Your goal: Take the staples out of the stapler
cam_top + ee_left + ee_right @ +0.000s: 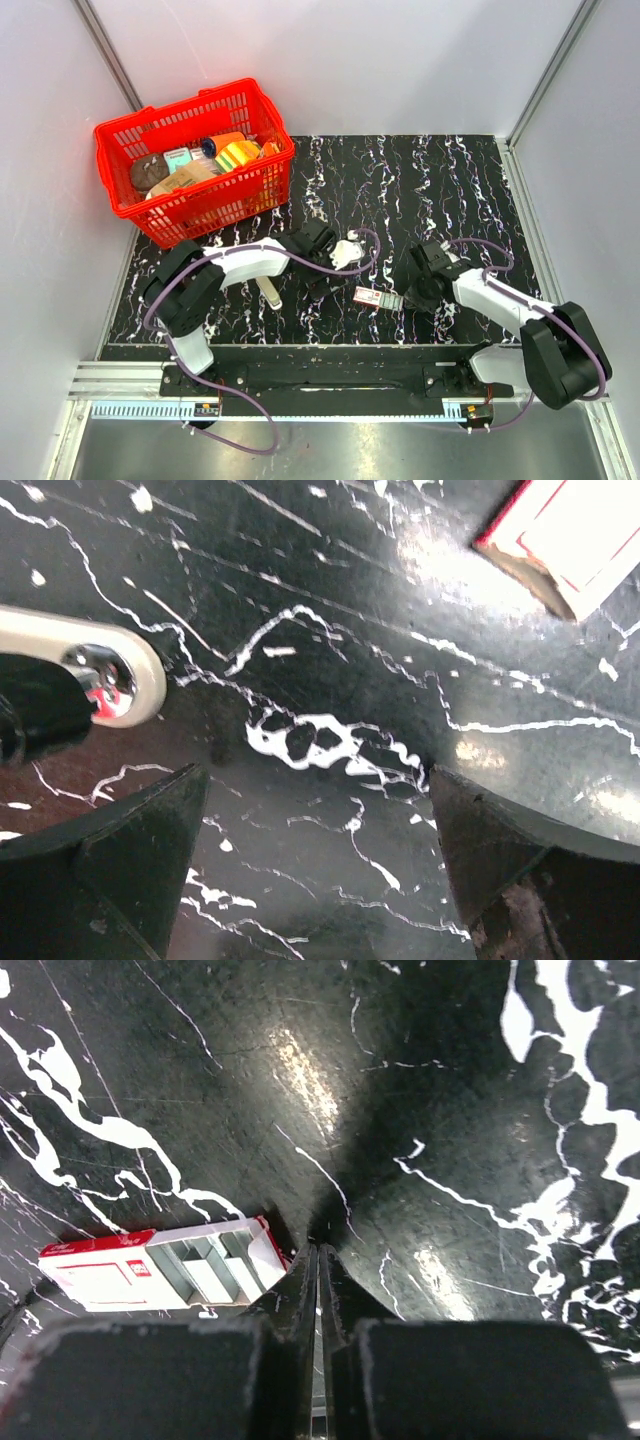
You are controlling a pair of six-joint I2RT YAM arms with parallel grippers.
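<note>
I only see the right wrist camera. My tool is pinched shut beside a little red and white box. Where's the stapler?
Observer: The stapler lies on the table, left of that box.
Operator: Is the left tool holding it?
Observer: No, the left tool is open over bare table, with the stapler's end beside it.
Operator: Anything else there?
Observer: A red basket of stuff, at the far left corner.
</note>
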